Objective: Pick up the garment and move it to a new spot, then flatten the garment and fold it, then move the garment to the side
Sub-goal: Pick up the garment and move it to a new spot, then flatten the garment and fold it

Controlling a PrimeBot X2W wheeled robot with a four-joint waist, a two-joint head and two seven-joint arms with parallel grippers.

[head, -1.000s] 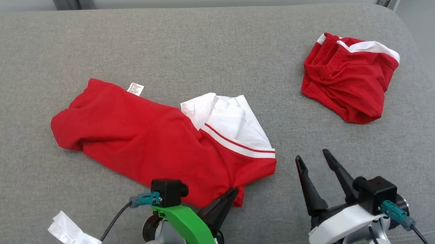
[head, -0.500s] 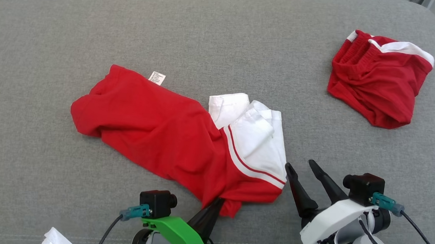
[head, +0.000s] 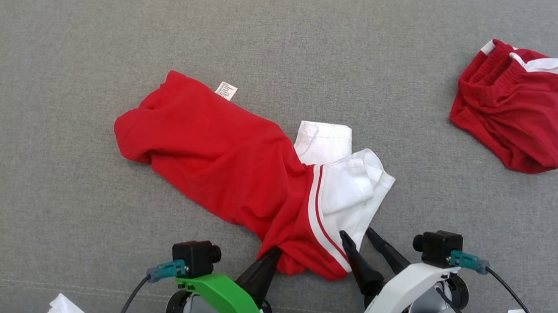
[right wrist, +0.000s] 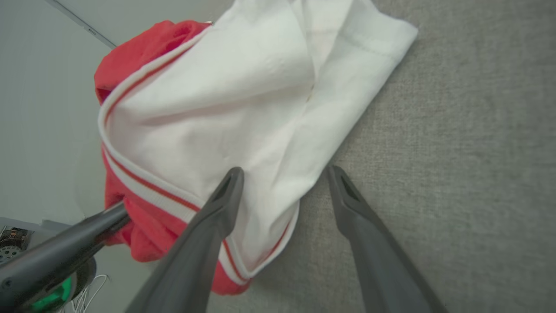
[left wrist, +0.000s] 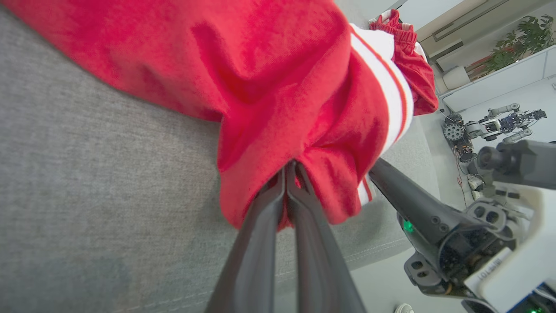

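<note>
A white paper scrap [head: 65, 309] is showing at the bottom left of the head view, at the near edge of the grey cushion [head: 39, 108]. To its right, the left fingers [head: 262, 272] are clenching on the garment [head: 219, 157], pinching a bunched fold of its near red hem. The garment is lying crumpled mid-cushion, running diagonally from its small white label [head: 226, 90] at the far left down to that pinch, with its white sleeve [head: 351, 182] bunching on the right. The right fingers [head: 355, 262] are standing spread and grasping nothing, with their tips at the striped trim [head: 316, 204]. One is lying over white cloth and the other over bare cushion. A second red garment [head: 515, 125] is sitting far right, well apart.
</note>
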